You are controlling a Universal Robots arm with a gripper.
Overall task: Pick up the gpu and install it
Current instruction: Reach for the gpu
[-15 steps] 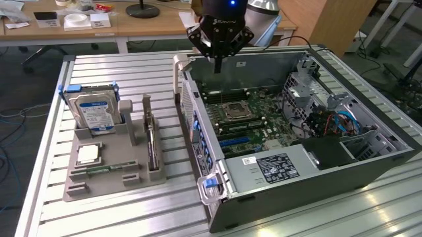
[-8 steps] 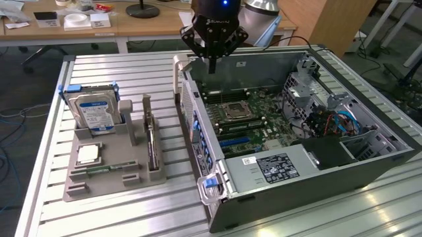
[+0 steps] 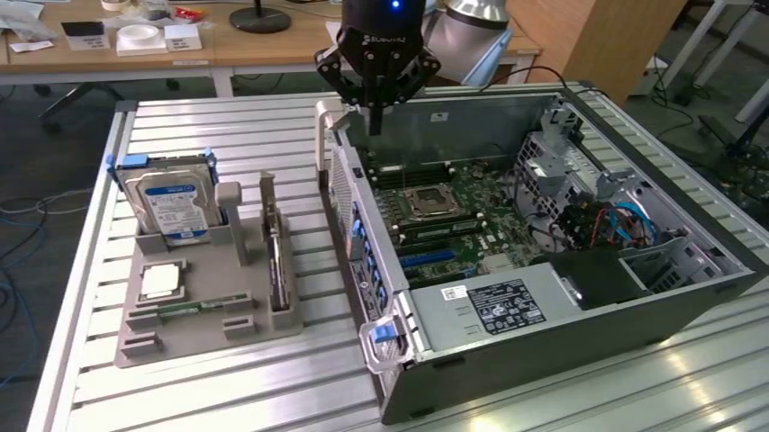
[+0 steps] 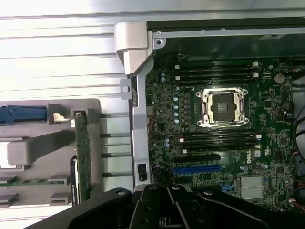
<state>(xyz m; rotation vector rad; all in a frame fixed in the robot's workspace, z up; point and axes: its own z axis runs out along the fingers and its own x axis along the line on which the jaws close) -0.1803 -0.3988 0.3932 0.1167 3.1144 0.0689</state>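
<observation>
One gripper (image 3: 375,126) hangs closed, empty, above the case (image 3: 481,121); gpu (image 3: 276,261) stands in holder (image 3: 180,340).

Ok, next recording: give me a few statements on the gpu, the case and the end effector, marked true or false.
1. The end effector holds the gpu. False: the gpu stands on edge in the gray holder; the end effector hangs over the computer case's corner.
2. The case is open, with the motherboard showing. True.
3. The hard drive lies inside the case. False: the hard drive stands upright in the holder.
4. The blue slot has no card in it. True.
</observation>
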